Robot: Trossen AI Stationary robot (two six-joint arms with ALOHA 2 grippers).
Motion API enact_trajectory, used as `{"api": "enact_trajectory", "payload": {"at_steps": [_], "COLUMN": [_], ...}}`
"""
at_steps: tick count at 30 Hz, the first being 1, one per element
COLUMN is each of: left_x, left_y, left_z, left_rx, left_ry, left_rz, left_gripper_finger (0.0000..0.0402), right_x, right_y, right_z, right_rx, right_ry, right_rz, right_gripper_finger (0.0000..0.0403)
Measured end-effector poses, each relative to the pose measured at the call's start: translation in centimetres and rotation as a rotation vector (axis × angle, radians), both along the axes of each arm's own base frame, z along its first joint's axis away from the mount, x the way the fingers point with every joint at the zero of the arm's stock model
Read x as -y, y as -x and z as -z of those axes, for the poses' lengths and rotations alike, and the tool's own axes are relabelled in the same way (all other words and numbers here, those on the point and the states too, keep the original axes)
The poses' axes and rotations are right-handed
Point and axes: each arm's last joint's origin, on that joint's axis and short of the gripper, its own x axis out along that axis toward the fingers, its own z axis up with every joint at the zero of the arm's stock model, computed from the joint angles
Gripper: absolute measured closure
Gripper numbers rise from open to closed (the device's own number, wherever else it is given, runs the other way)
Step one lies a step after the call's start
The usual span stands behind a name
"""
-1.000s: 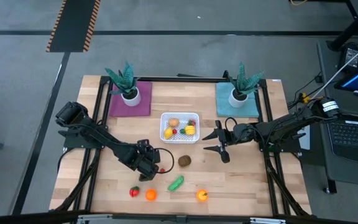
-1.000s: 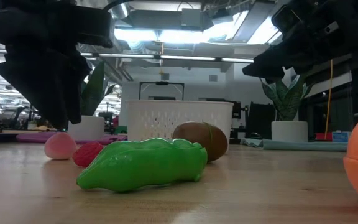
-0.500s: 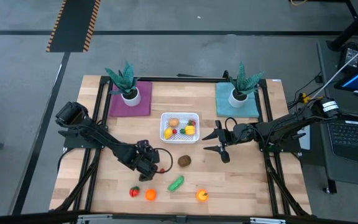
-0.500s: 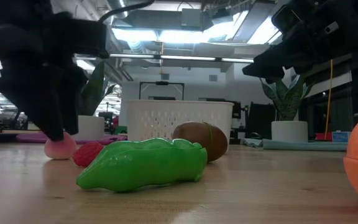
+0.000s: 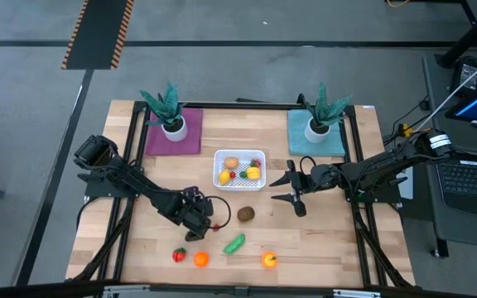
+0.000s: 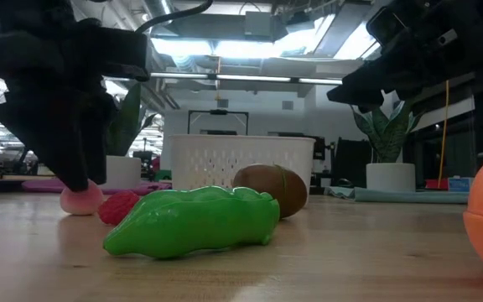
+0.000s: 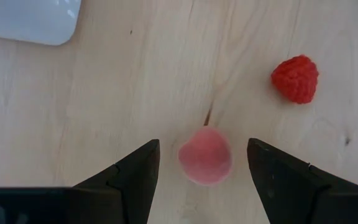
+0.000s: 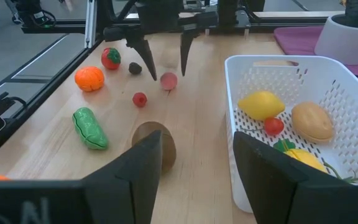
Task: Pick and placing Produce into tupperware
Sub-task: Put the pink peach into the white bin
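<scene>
Compared with a second ago, the left gripper (image 7: 201,163) sits lower over the pink piece (image 7: 205,155), its fingers spread wide with one on each side of the piece and neither yet touching it. That pink piece lies on the bare wood just beside a small red raspberry (image 7: 296,78), both in front of the tupperware (image 5: 239,169), which stands mid-table between the two potted plants. Several pieces are already inside the tupperware: a yellow lemon (image 8: 263,103), a tan piece (image 8: 312,121), a small red one and another yellow one. Still on the table are the brown kiwi (image 5: 245,213), the green elongated piece (image 5: 234,243), a red tomato-like piece (image 5: 179,255) and two orange pieces (image 5: 200,259) near the front edge. Judged from this, roughly half of the produce remains to be moved. The right gripper (image 5: 292,189) waits just right of the tupperware, above the table, fingers apart and holding nothing.
</scene>
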Motion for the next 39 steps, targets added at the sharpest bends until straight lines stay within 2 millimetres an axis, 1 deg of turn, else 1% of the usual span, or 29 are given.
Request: {"api": "enact_trajectory", "payload": {"at_steps": [3, 10, 22, 31, 39], "left_x": [0.0, -0.3, -0.6, -0.7, -0.9], "left_y": [0.0, 0.4, 0.4, -0.1, -0.3], "left_z": [0.1, 1.2, 1.3, 2.3, 2.4], "left_rx": [0.002, 0.002, -0.003, -0.035, -0.043], "left_ry": [0.001, 0.035, 0.033, 0.070, 0.073], "left_rz": [0.000, -0.006, -0.014, -0.017, -0.024], "left_gripper_finger": [0.0168, 0.0168, 0.0169, 0.0199, 0.0223], "right_x": [0.0, 0.0, 0.0, 0.0, 0.0], "right_y": [0.0, 0.0, 0.0, 0.0, 0.0], "right_z": [0.0, 0.0, 0.0, 0.0, 0.0], "right_rx": [0.000, 0.000, 0.000, 0.000, -0.001], "right_ry": [0.000, 0.000, 0.000, 0.000, -0.002], "right_rz": [0.000, 0.000, 0.000, 0.000, 0.001], "right_gripper_finger": [0.0203, 0.0203, 0.0203, 0.0203, 0.0203]}}
